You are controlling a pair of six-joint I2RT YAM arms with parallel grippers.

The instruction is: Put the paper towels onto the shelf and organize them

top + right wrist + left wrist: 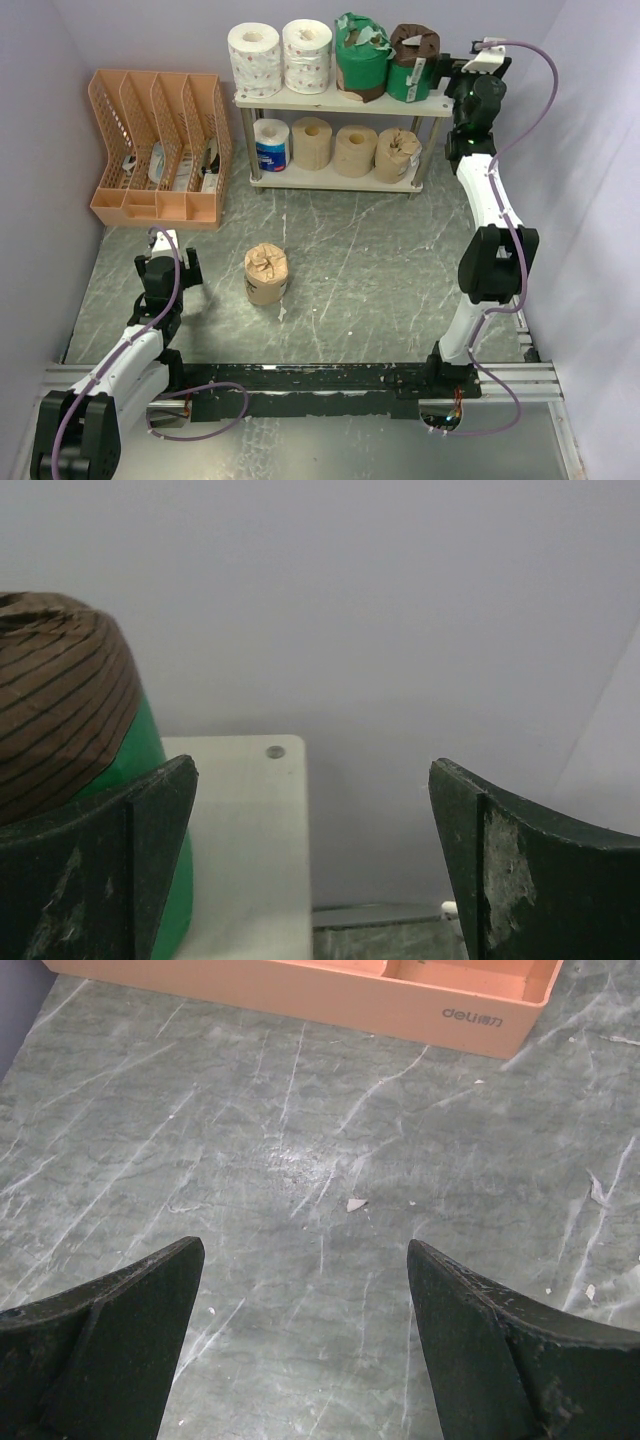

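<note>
Your right gripper (452, 72) hangs at the right end of the top board of the shelf (320, 99). Its fingers are spread wide and hold nothing, just beside the green roll with the brown band (60, 700). Past that roll only a narrow bare strip of board runs to the edge. Four paper towels (307, 55) sit on each tier, and one brown-paper roll (267, 275) stands alone on the table (400, 260), well apart from the shelf. Your left gripper (305, 1250) hovers over the marbled top, fingers wide too (nothing between them), near the orange file organizer (300, 995), whose wall reads "deli".
</note>
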